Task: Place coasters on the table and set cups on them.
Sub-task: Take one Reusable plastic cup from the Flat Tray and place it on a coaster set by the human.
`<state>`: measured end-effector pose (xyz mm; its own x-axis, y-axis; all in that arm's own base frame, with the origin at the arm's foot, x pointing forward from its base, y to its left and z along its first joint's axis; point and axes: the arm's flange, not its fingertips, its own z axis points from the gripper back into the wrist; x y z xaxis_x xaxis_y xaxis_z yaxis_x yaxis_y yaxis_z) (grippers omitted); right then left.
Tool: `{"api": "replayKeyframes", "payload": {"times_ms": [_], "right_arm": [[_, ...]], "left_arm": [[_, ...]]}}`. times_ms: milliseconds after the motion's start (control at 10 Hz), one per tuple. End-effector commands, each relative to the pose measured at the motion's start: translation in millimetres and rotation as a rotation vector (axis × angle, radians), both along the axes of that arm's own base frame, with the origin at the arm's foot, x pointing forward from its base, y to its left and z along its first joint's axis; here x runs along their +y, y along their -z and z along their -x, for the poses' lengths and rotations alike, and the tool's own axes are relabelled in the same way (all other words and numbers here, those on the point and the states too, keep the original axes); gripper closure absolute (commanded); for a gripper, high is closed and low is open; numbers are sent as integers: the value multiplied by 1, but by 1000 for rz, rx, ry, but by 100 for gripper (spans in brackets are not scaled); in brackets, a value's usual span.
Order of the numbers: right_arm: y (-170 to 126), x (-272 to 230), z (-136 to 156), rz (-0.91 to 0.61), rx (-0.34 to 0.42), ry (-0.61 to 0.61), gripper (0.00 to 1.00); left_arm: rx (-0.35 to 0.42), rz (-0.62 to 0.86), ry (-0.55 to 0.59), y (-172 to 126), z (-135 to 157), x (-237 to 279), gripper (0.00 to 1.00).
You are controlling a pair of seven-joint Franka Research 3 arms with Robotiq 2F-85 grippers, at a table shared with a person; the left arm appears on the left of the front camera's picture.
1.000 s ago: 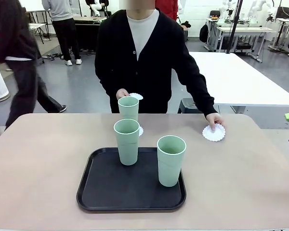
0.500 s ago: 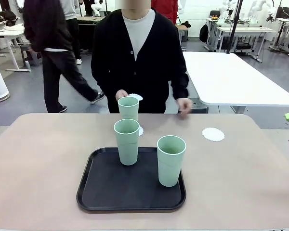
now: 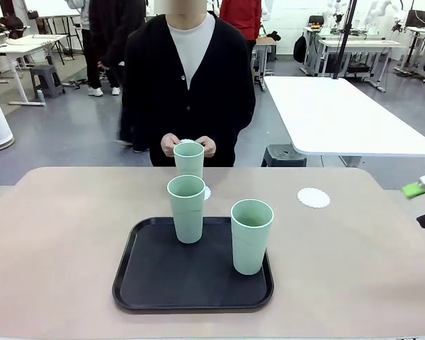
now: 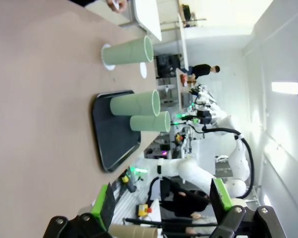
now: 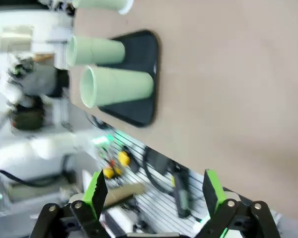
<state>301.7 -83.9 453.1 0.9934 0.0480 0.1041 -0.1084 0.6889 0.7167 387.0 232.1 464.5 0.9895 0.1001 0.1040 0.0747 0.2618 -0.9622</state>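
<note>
Two mint-green cups (image 3: 187, 207) (image 3: 251, 236) stand upright on the black tray (image 3: 156, 283). A third cup (image 3: 188, 159) stands behind the tray on a white coaster (image 3: 207, 193) on the beige table (image 3: 57, 234). Another coaster (image 3: 313, 197) lies bare at the table's far right. The person's hands (image 3: 171, 144) meet behind the far cup, holding a coaster (image 3: 188, 142). My right gripper (image 3: 423, 203) pokes in at the right edge, open and empty, as the right wrist view (image 5: 154, 191) confirms. My left gripper (image 4: 162, 201) is open, far from the cups (image 4: 135, 104).
The person in a black cardigan stands at the far side of the table. Broad bare tabletop lies left and right of the tray. A white rectangular table (image 3: 340, 113) stands behind at the right. Other people walk in the background.
The person's hand left the right coaster and drew back; both hands now meet behind the far cup. My right gripper has edged into the front view at the right.
</note>
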Motion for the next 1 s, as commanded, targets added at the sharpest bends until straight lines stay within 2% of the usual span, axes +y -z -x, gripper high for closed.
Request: {"api": "replayKeyframes", "payload": {"times_ms": [0,200,400,600,900], "right_arm": [[-10,23,-25,223,-181,-354,0],[-9,66,-31,234,-367,-566,0],[3,107,-20,220,-523,-745,0],[13,130,-15,239,-691,-770,0],[20,138,-15,152,-828,-774,0]], "left_arm": [[-5,8,-8,-1,1,1,0],[-5,8,-8,-1,1,1,0],[-5,8,-8,-1,1,1,0],[-5,8,-8,-1,1,1,0],[-5,8,-8,-1,1,1,0]]}}
